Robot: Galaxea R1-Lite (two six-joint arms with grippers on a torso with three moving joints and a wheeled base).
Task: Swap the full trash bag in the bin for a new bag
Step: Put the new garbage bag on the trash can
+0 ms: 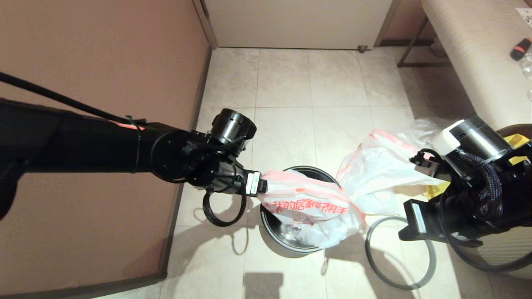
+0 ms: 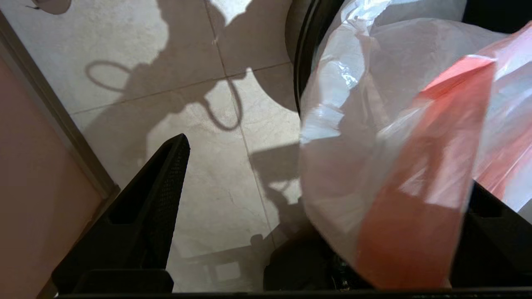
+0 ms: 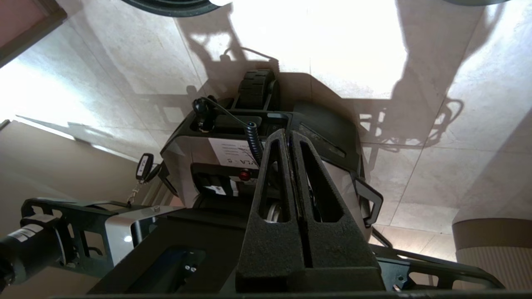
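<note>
I see my left arm reaching across from the left, and its left pincer (image 1: pixel 262 185) is at the left rim of the bin (image 1: pixel 277 230). In the left wrist view the 2 fingers (image 2: pixel 158 195) stand wide apart; the orange-red hem of the new bag (image 2: pixel 411 178) lies over the other finger, so the plastic is between them but not clamped.

The bin stands on the tiled floor (image 1: pixel 291 95), near the brown wall (image 1: pixel 95 62). The new bag (image 1: pixel 307 207) lies across the mouth of the bin, with the red lettering facing up, and it covers most of the opening. Only the far and near left parts of the black inner wall show. The far end of this plastic goes to the right, toward my right arm.

There, a second bunch of translucent white plastic with an orange-red hem, the full trash bag (image 1: pixel 382 166), rests against the right pincer (image 1: pixel 415 164). In the right wrist view, the right pincer (image 3: pixel 291 137) has its 2 fingers pressed together, and I see nothing between them. In this view it points toward the robot base (image 3: pixel 266 166). I cannot tell if the plastic only hangs on the wrist.

The grey ring rim (image 1: pixel 399 253) is off the bin and lies flat on the floor, just to the right of it. Something yellow (image 1: pixel 517 143) shows behind the right arm.
</note>
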